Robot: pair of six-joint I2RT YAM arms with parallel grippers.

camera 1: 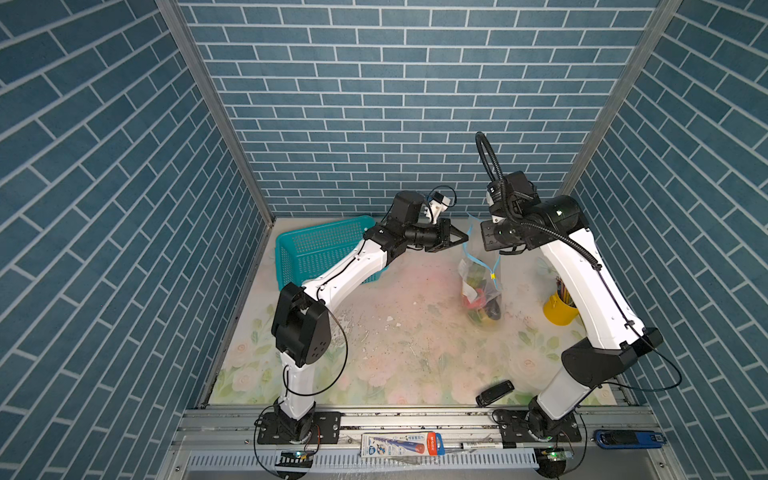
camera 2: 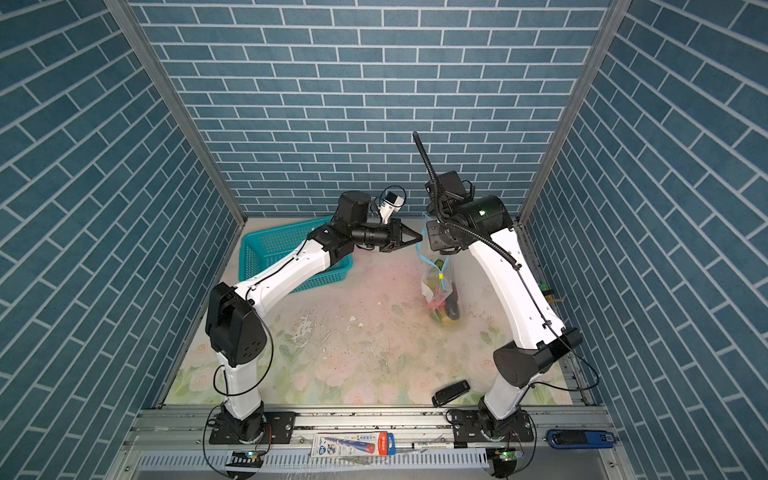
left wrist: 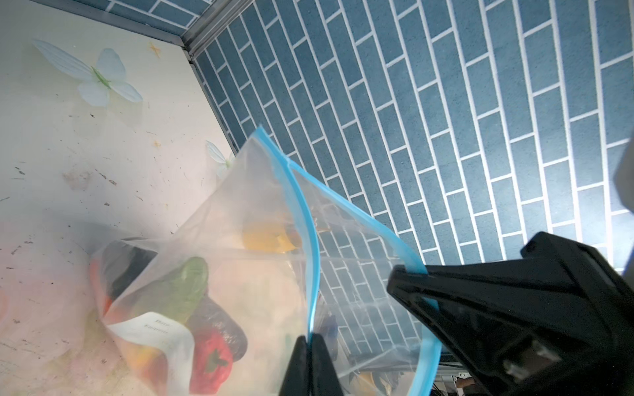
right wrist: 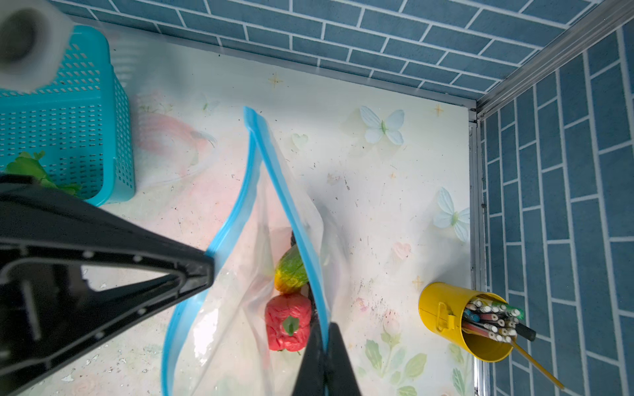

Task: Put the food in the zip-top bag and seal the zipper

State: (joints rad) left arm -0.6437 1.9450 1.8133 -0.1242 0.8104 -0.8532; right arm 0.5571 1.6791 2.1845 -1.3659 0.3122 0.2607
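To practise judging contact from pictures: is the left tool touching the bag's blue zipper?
Touching. The left wrist view shows the left tool shut on the zipper, whose blue strip runs straight in between its closed tips.

Clear crinkly plastic zip-top bag (camera 1: 482,266) showing narrow light blue zipper strip (right wrist: 274,178), tiny yellow slider tab (camera 1: 493,276). Inside showing glossy red toy pepper (right wrist: 288,325), green toy cucumber (left wrist: 178,291), dark toy eggplant (left wrist: 219,325). Teal mesh plastic basket (camera 1: 316,249) sitting far left. Yellow round cup (camera 1: 555,313) at right holding multicoloured pencils (right wrist: 494,319). Pale tabletop mat (camera 1: 395,353) showing pink-and-green floral print, white butterflies (right wrist: 382,127). Blue walls (camera 1: 374,104) carrying white-lined brick pattern.
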